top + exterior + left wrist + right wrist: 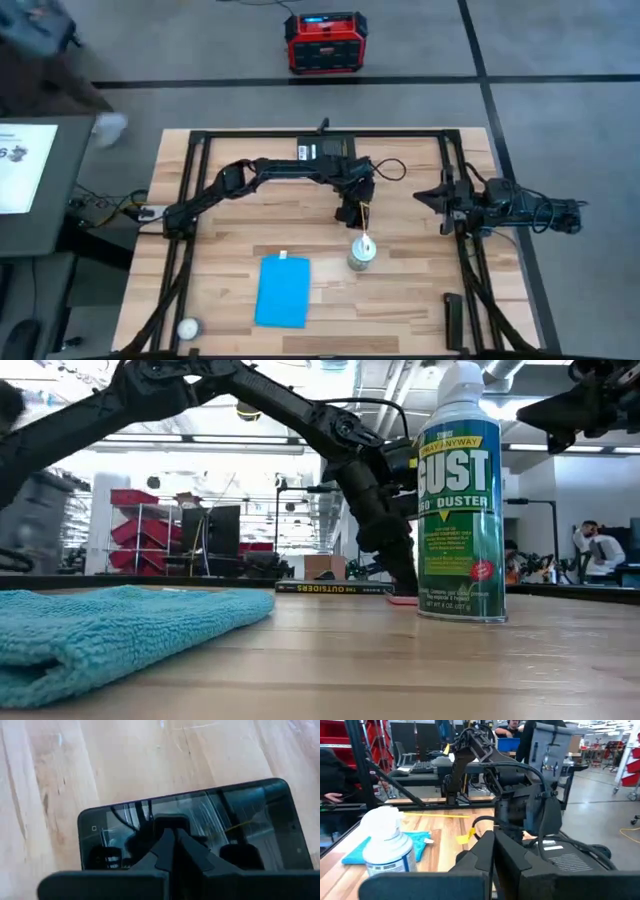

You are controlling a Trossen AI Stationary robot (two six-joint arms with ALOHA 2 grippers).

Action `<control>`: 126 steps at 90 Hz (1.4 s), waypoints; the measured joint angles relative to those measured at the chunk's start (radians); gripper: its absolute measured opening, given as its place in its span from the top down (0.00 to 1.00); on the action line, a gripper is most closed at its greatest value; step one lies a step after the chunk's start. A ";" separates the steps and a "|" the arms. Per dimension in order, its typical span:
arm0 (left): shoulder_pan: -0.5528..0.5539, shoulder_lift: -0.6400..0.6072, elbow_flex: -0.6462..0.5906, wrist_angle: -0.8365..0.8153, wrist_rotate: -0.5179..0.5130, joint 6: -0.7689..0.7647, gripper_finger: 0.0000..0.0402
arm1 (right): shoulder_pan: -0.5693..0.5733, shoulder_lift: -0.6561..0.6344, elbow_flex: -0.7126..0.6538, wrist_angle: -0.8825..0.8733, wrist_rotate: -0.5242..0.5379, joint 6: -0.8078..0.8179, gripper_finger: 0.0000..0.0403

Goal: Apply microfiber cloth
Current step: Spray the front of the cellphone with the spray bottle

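The cloth [283,291] lies flat on the table's [420,310] near half, its long axis running from the front edge toward the back. We see the left gripper [349,212] farther back and to the right of it, poised over the phone [190,830], fingers drawn together and holding nothing. The duster can [361,254] stands in front of that gripper, to the right of the cloth. The right gripper [447,198] waits at the right edge; it is closed and empty. We judge the left arm nearer, and its way to the cloth is clear of the can.
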 joint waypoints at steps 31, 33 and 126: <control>0.027 -0.309 -0.456 0.268 -0.015 -0.127 1.00 | 0.013 0.000 0.000 0.002 0.011 -0.005 1.00; 0.027 -0.323 -0.480 0.285 -0.015 -0.136 1.00 | 0.013 0.000 0.000 0.002 0.012 -0.005 1.00; -0.068 -0.391 -0.656 0.438 0.008 -0.230 1.00 | 0.013 0.000 0.000 0.003 0.033 -0.008 1.00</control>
